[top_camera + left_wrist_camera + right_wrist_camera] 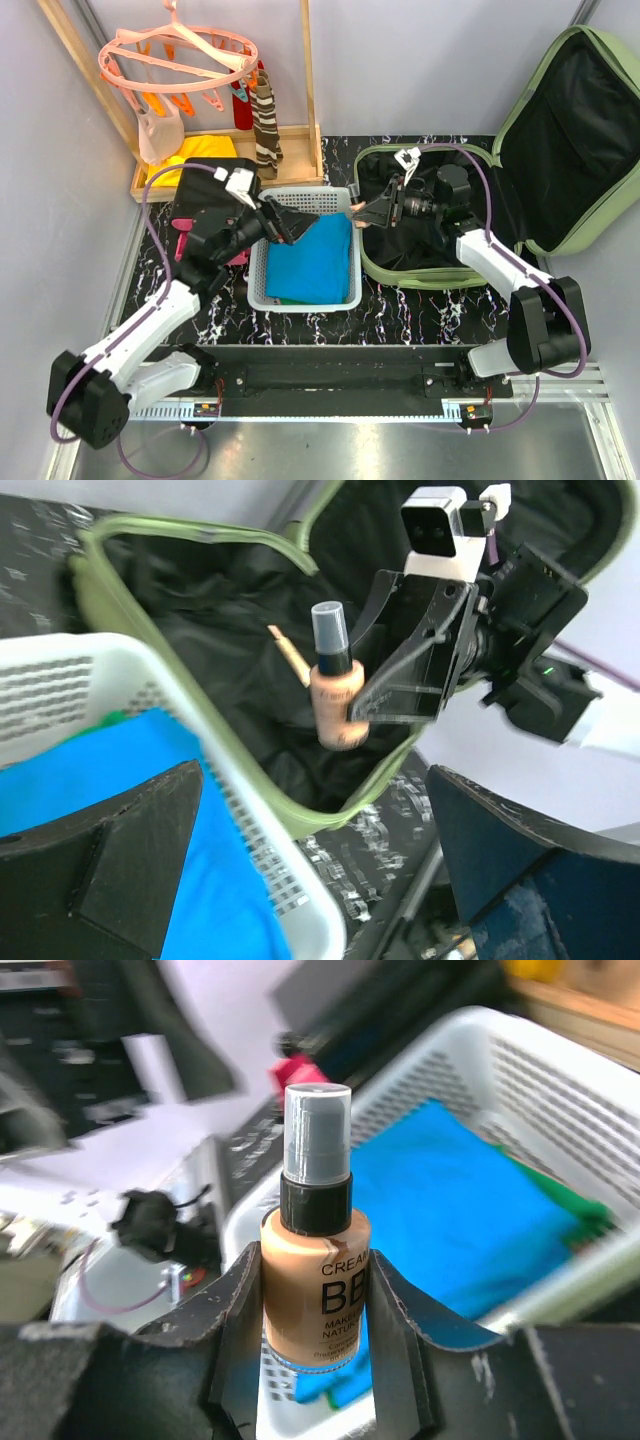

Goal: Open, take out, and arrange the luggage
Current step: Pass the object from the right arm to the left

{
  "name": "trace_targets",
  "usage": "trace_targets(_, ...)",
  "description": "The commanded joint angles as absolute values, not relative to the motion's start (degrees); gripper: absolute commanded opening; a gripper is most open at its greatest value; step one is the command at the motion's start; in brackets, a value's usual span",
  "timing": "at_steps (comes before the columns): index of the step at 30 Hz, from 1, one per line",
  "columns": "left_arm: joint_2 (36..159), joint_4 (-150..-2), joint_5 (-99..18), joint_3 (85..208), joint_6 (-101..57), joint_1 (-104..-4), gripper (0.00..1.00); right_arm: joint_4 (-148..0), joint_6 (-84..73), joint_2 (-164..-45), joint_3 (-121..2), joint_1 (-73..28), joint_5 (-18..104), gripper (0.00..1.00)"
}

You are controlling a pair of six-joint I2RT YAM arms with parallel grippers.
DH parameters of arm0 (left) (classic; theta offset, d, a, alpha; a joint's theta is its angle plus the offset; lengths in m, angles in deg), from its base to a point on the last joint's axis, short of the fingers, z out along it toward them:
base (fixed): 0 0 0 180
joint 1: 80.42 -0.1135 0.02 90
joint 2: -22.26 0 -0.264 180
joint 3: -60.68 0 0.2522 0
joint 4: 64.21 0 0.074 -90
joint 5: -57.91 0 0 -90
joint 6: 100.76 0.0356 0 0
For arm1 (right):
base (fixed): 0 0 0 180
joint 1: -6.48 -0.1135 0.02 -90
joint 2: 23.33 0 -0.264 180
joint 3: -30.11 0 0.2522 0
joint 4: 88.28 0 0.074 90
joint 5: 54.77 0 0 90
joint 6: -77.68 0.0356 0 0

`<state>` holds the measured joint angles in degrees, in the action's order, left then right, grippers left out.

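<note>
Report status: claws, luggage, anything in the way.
Left claw open over basket. Right claw shut on cream bottle, at luggage rim beside basket. Luggage open, lid up. Left claw crowds basket.

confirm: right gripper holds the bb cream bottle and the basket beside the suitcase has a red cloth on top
The cloth on top in the basket beside the suitcase is blue, not red; the top external view shows it. The right gripper does hold the BB cream bottle.

Light-green luggage (pixel 575 130), open, lid upright
</note>
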<state>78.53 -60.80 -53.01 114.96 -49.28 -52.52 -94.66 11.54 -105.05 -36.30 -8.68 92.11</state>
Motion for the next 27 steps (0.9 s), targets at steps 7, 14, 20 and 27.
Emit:
trace_targets(7, 87.5, -41.4, -49.7, 116.4, -59.2, -49.2, 0.98, -111.3, 19.5, -105.1, -36.5, -15.6, 96.8, 0.00)
trace_targets(14, 93.4, -38.0, -50.1, 119.1, -60.9, -47.4, 0.93, -109.1, 17.6, -105.3, -37.4, -17.1, 96.8, 0.00)
trace_targets(20, 95.8, -37.0, -50.5, 121.6, -60.7, -46.3, 0.75, -106.8, 16.5, -105.9, -37.8, -18.2, 97.0, 0.00)
trace_targets(27, 97.8, -37.1, -51.9, 122.0, -61.3, -45.3, 0.45, -106.1, 16.4, -106.1, -37.8, -18.3, 95.7, 0.00)
